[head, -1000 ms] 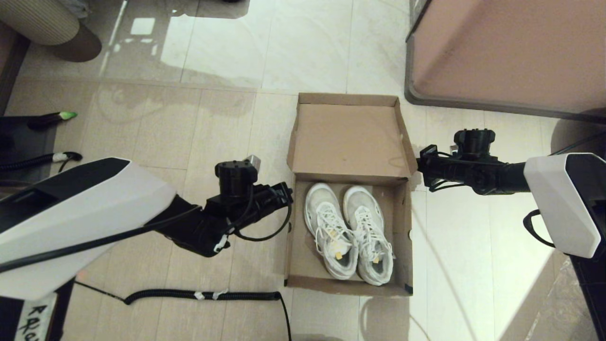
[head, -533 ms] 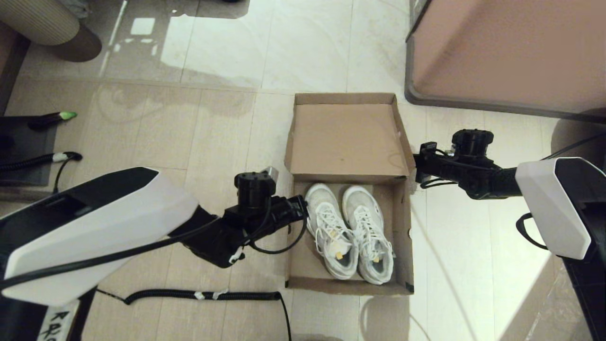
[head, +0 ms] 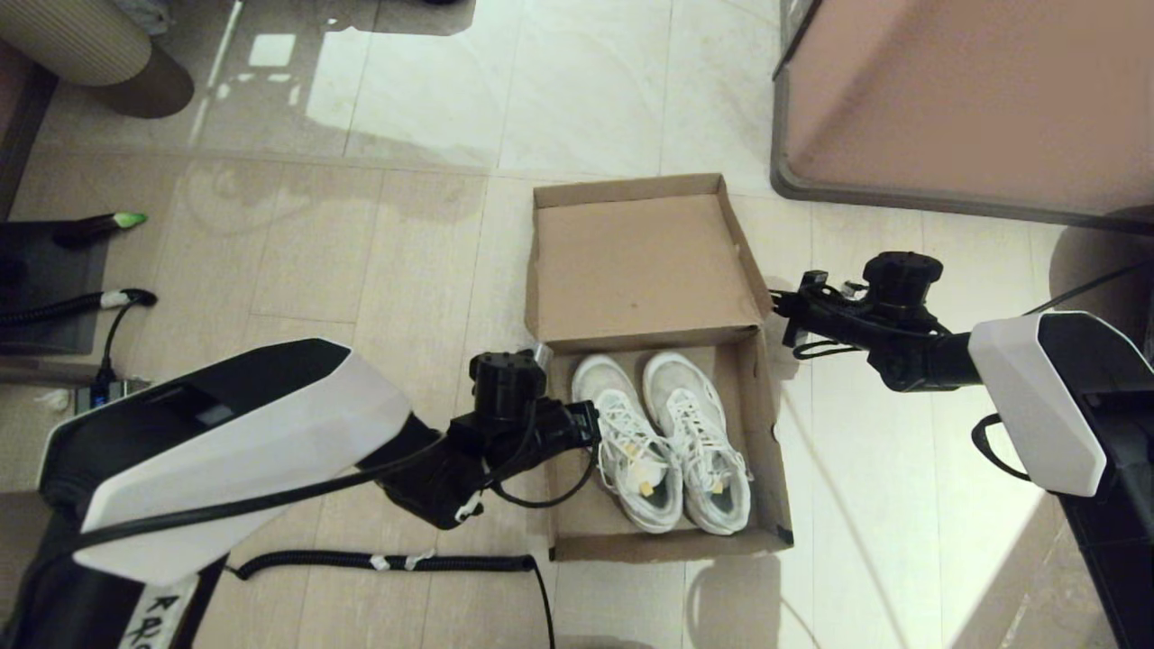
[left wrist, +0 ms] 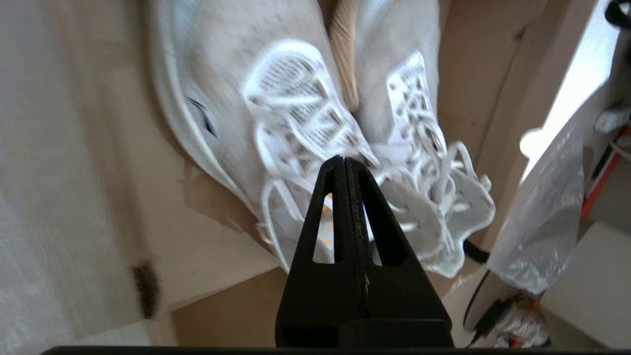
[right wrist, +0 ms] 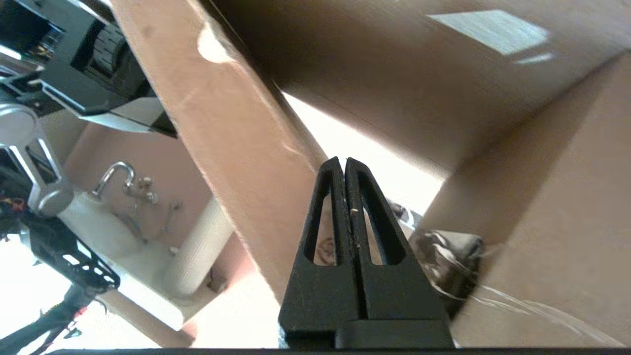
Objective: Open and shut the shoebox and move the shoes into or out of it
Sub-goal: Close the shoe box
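Observation:
The brown cardboard shoebox (head: 762, 424) lies open on the floor, its flip lid (head: 636, 266) laid back on the far side. Two white lace-up sneakers (head: 663, 437) lie side by side inside, toes toward the lid. My left gripper (head: 597, 424) is shut and empty, reaching over the box's left wall just above the left sneaker's laces (left wrist: 300, 123). My right gripper (head: 775, 308) is shut and empty, at the lid's right edge beside the hinge; in its wrist view (right wrist: 343, 160) the cardboard lid flap (right wrist: 222, 128) fills the space just ahead.
A large pinkish-tan block with a grey rim (head: 956, 99) stands at the back right. A coiled black cable (head: 388, 562) runs over the tile floor near the box's front left corner. Dark equipment (head: 45, 279) sits at the left edge.
My left arm has moved right, its gripper now over the box wall above the left sneaker. The right gripper has pushed left against the lid, and the whole box has turned and shifted left.

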